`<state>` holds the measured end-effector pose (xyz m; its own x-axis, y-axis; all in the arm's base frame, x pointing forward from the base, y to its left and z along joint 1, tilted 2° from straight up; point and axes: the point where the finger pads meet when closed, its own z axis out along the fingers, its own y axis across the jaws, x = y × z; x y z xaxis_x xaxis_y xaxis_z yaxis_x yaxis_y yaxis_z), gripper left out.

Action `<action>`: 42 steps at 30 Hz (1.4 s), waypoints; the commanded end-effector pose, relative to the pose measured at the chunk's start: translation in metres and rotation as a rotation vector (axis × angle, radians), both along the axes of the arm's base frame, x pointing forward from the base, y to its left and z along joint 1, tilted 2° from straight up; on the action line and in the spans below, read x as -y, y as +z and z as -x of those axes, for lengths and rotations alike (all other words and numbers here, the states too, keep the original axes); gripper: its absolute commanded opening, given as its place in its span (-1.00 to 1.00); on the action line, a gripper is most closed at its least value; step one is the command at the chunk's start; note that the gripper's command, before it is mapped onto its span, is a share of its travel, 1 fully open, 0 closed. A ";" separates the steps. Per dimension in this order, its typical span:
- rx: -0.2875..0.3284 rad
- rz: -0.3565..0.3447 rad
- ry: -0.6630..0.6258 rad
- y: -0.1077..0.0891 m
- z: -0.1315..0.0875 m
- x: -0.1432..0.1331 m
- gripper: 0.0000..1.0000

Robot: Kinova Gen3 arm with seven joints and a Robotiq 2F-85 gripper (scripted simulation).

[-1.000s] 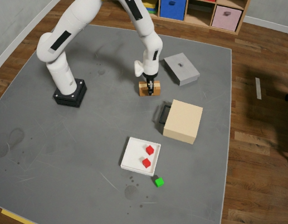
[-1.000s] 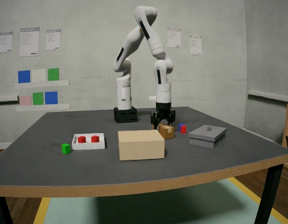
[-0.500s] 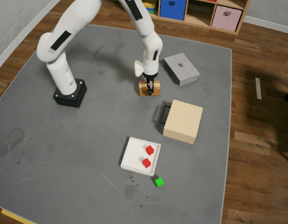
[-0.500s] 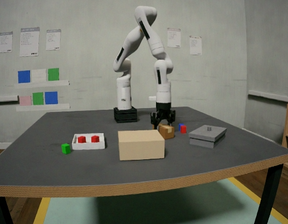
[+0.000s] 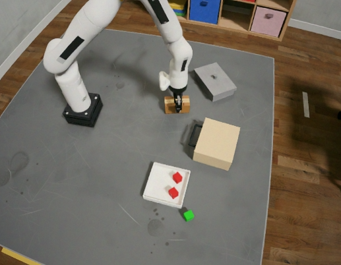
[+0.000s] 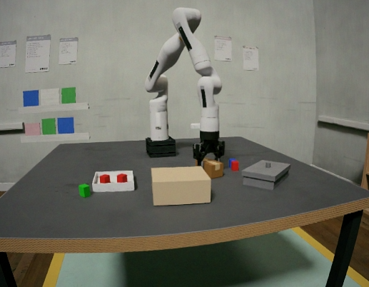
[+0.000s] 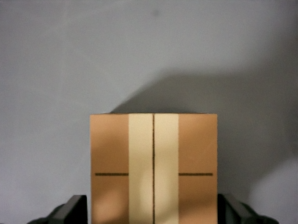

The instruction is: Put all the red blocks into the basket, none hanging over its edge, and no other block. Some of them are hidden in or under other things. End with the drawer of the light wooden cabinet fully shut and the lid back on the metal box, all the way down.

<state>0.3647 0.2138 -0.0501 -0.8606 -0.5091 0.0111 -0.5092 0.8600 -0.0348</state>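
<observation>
My gripper (image 5: 178,109) (image 6: 209,163) (image 7: 153,214) is open, its fingers on either side of a cardboard box (image 5: 169,107) (image 6: 214,170) (image 7: 110,145), with slim gaps in the wrist view. Two red blocks (image 5: 177,177) (image 5: 173,192) (image 6: 105,178) (image 6: 122,178) lie in the white basket (image 5: 158,184) (image 6: 113,187). Another red block (image 6: 235,165) stands on the table beside a blue block, right of the cardboard box. The light wooden cabinet (image 5: 217,142) (image 6: 180,186) looks shut; its inside is hidden. The lid (image 5: 221,84) (image 6: 257,169) lies on the metal box (image 5: 224,95) (image 6: 258,182); whether fully seated, I cannot tell.
A green block (image 5: 188,215) (image 6: 84,190) stands outside the basket, near its corner. The blue block (image 6: 230,161) is partly behind the red one. The cabinet's dark handle (image 5: 191,136) sticks out toward the arm's side. The cabinet stands between the basket and the metal box.
</observation>
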 end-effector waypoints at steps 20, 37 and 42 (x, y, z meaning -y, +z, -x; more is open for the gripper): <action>0.001 -0.001 0.000 0.044 0.000 -0.002 0.67; 0.001 -0.001 0.000 0.112 0.001 -0.004 0.67; 0.001 -0.001 0.000 0.130 0.001 -0.005 0.67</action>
<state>0.3636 0.2180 0.0690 -0.8606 -0.5091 0.0106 -0.5091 0.8600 -0.0347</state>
